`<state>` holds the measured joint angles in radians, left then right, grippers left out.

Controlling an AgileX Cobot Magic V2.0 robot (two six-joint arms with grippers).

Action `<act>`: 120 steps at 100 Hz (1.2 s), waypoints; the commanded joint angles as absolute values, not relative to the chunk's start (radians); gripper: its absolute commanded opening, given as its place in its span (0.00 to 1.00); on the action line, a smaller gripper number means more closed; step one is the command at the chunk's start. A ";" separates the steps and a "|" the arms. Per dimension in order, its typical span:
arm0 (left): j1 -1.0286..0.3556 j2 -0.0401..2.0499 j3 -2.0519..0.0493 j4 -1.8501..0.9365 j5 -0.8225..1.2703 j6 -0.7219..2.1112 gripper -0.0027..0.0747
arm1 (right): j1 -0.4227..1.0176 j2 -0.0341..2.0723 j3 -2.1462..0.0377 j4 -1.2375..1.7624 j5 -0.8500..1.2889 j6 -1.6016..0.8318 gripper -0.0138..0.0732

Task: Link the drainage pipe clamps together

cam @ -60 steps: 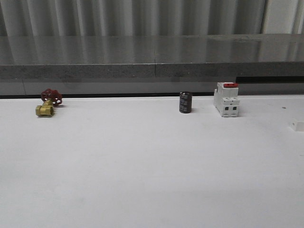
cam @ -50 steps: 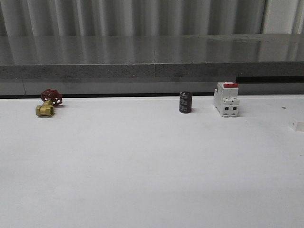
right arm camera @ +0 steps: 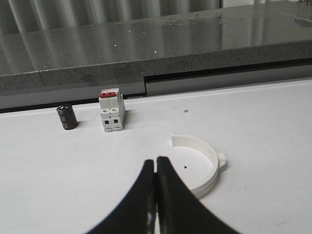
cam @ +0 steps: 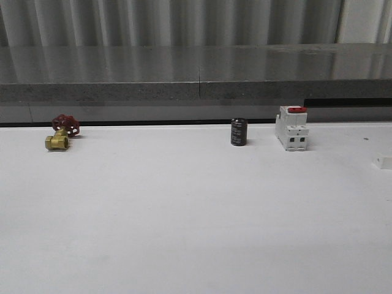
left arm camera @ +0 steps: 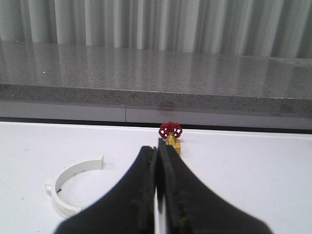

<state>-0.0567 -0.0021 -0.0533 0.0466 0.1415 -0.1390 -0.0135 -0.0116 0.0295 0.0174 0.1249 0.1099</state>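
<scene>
One white drainage pipe clamp half-ring [left arm camera: 73, 184] lies flat on the white table in the left wrist view, off to one side of my left gripper [left arm camera: 157, 148], which is shut with nothing between its black fingers. In the right wrist view the other white clamp half-ring [right arm camera: 204, 163] lies on the table just beside my right gripper [right arm camera: 155, 162], also shut and empty. Neither gripper touches a clamp. A small white tab [cam: 384, 162] shows at the front view's right edge.
A brass valve with a red handwheel [cam: 61, 133] sits at the back left, also ahead of the left gripper [left arm camera: 171, 135]. A black cylinder [cam: 239, 131] and a white breaker block with red switch [cam: 291, 127] stand at the back right. A grey stone ledge [cam: 196, 79] runs behind the table.
</scene>
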 commanded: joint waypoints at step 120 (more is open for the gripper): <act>-0.056 0.663 -0.735 -0.012 0.778 -0.139 0.74 | -0.018 -0.030 0.009 0.006 0.037 0.108 0.08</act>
